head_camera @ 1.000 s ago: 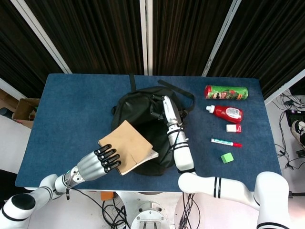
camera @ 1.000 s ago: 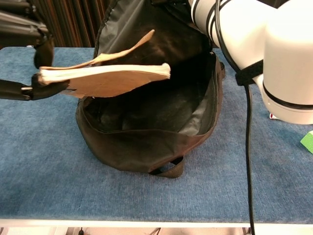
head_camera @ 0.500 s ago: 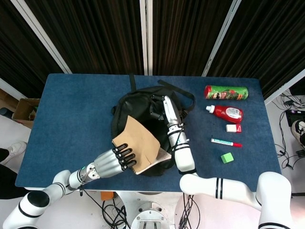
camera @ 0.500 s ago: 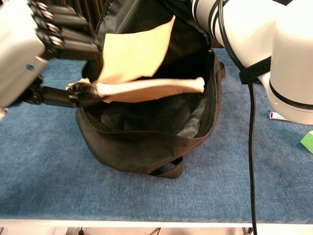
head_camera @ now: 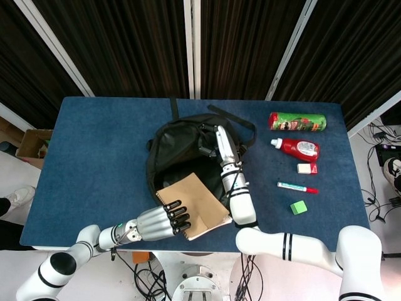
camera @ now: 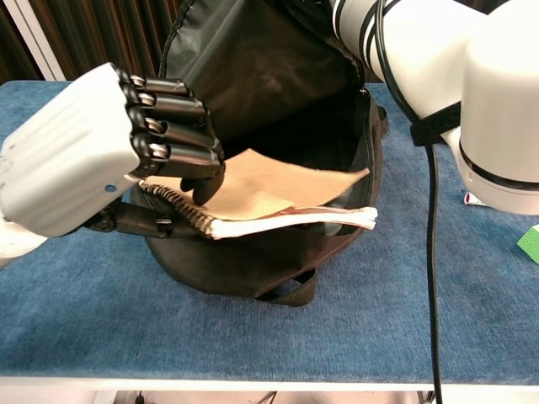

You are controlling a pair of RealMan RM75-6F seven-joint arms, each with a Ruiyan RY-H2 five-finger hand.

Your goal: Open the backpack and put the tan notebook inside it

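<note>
- The black backpack [head_camera: 188,150] lies on the blue table [head_camera: 100,144], and its mouth gapes wide open toward the robot.
- The left hand [head_camera: 160,222] holds the tan notebook [head_camera: 194,205] by its spiral edge. Its dark fingers [camera: 173,126] curl over the top of the cover, and the thumb is under it.
- The notebook lies almost flat over the near rim of the backpack. In the chest view, its far end reaches over the opening, and the top cover lifts a little off the white pages.
- The notebook is not down inside the backpack yet.
- The right hand [head_camera: 220,143] is up at the far side of the opening, by the top flap of the backpack. I cannot tell if its fingers are pinching the flap or just resting there.
- On the right side of the table, well apart from the backpack, there are a green can [head_camera: 297,121] lying on its side, a red bottle [head_camera: 296,148], a small white and red block [head_camera: 306,168], a red and white pen [head_camera: 297,187] and a green cube [head_camera: 299,207].
</note>
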